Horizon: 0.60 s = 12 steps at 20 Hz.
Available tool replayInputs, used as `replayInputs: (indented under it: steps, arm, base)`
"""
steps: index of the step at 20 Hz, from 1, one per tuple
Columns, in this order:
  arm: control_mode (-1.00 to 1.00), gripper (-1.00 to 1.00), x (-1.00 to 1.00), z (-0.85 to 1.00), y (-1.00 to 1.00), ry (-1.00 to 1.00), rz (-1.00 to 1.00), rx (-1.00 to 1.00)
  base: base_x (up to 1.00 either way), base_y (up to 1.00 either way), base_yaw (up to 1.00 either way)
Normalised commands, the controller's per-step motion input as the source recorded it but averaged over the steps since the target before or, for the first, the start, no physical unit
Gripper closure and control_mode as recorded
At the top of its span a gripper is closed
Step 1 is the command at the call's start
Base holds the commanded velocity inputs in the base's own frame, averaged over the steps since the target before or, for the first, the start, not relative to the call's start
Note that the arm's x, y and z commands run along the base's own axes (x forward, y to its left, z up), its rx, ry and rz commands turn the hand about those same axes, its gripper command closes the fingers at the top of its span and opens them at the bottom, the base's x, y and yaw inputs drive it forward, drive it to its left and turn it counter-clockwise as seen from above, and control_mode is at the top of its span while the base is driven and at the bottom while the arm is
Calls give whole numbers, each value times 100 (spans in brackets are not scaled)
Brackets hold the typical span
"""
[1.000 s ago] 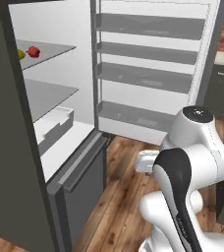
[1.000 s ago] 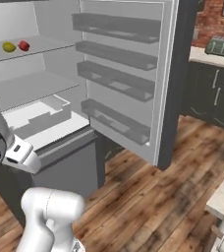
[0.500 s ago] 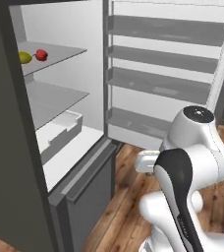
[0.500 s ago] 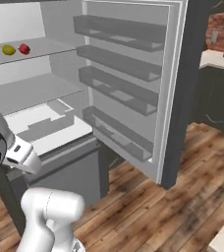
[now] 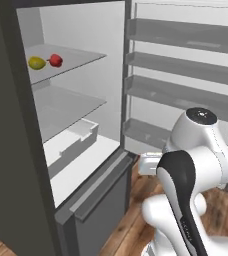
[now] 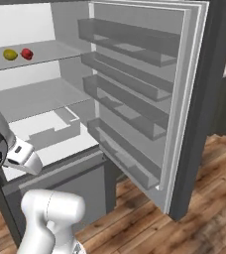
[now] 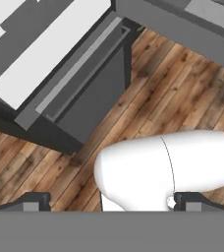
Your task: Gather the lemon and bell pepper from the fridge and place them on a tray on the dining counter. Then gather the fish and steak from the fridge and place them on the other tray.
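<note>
Tool (image 7: 109, 202) wide apart, above wood-plank floor (image 7: 182, 93).

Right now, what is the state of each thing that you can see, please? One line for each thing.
fridge: door swung fully open, white inside exposed.
lemon: lying on the upper glass shelf, beside the bell pepper, untouched.
bell pepper: lying on the same shelf, untouched.
door racks: nothing in them.
gripper: fingers spread wide, holding nothing, pointing down at the wooden floor.
</note>
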Motion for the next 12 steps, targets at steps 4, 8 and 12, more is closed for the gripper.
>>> replayInputs:
  steps: [4, 8, 12]
  arm:
    - [100, -100, 0, 0, 0, 0, 0, 0]
    - [100, -100, 0, 0, 0, 0, 0, 0]
    - [100, -100, 0, 0, 0, 0, 0, 0]
  base:
    - [47, 1, 30]
    - [53, 0, 29]
    - [57, -1, 27]
